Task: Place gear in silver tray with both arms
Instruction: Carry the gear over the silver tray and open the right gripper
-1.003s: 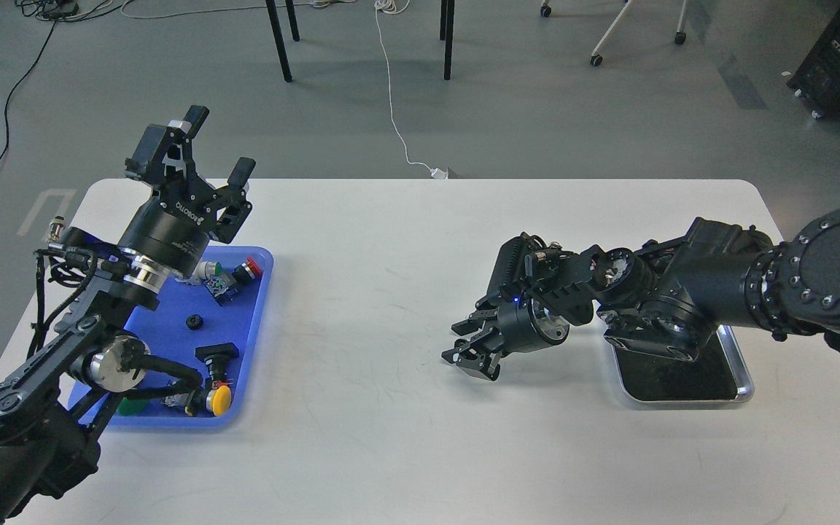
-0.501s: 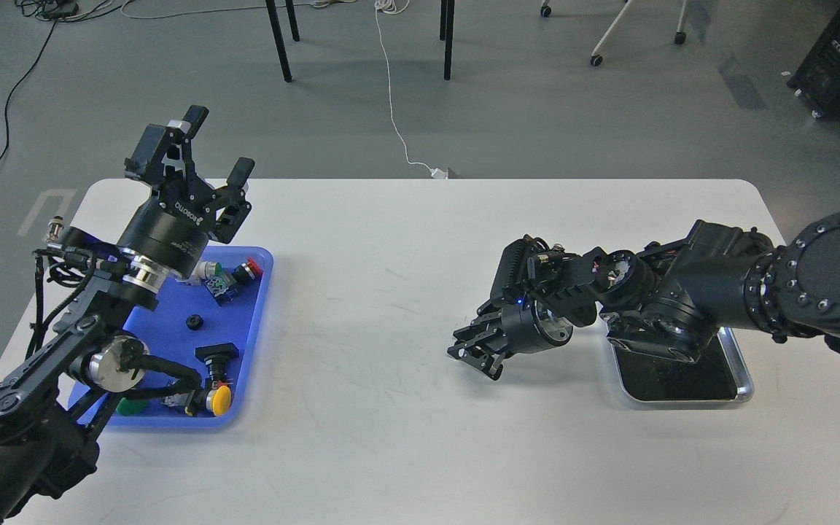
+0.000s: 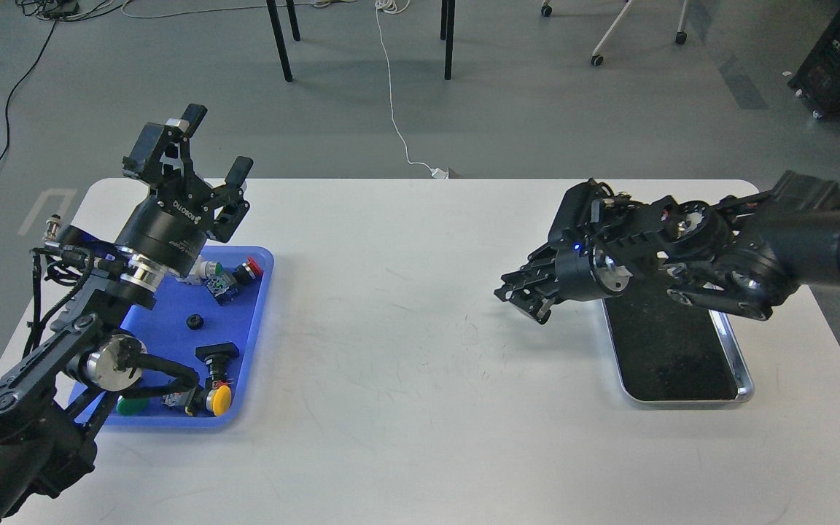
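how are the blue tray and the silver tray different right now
The blue tray is plastic and holds small parts, among them a black gear and push buttons; the silver tray is shiny metal with a dark floor, and its visible part holds nothing. The blue tray sits at the table's left under the left arm, the silver one at the right under the right arm. Both are rectangular with rounded corners.

A: Colours first: white table (image 3: 405, 408), and at 9 o'clock a bright blue tray (image 3: 249, 364).

B: Dots of colour in there, look: 1 yellow button (image 3: 221, 398), 1 red button (image 3: 251, 267), 1 green cap (image 3: 128, 406), and 1 small black gear (image 3: 193, 321).

A: Over at 3 o'clock, the silver tray (image 3: 744, 383), shiny rim, dark floor.

B: Both arms black, silver rings; white lettering on the left gripper (image 3: 210, 152).
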Controlling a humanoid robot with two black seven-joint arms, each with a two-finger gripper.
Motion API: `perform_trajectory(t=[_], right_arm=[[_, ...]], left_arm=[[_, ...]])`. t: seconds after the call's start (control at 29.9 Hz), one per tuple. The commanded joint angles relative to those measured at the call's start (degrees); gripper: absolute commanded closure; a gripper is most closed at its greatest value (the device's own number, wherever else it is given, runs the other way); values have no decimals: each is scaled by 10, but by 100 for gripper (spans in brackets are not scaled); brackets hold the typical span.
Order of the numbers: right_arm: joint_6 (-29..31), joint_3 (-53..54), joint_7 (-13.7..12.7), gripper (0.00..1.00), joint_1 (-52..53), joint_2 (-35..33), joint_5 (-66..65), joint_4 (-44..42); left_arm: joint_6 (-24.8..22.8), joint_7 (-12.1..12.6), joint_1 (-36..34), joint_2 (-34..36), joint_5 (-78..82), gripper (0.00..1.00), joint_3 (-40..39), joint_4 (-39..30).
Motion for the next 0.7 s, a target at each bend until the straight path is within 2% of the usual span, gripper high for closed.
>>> perform_trajectory(t=[0.0, 0.13, 0.27, 0.43, 0.67], right_arm=[[5, -6, 0, 85, 35, -107, -23, 52], [5, -14, 0, 85, 31, -198, -98, 59], [5, -25, 0, 84, -3, -237, -107, 37], [3, -4, 0, 84, -60, -233, -106, -22], [2, 52, 0, 84, -138, -188, -103, -84]], left_arm=[[0, 0, 0, -4, 0, 2, -2, 0], [0, 1, -1, -8, 0, 2, -1, 0], [0, 2, -1, -18, 1, 2, 2, -3], [0, 3, -2, -28, 2, 2, 3, -3], [0, 3, -1, -28, 4, 2, 5, -8]])
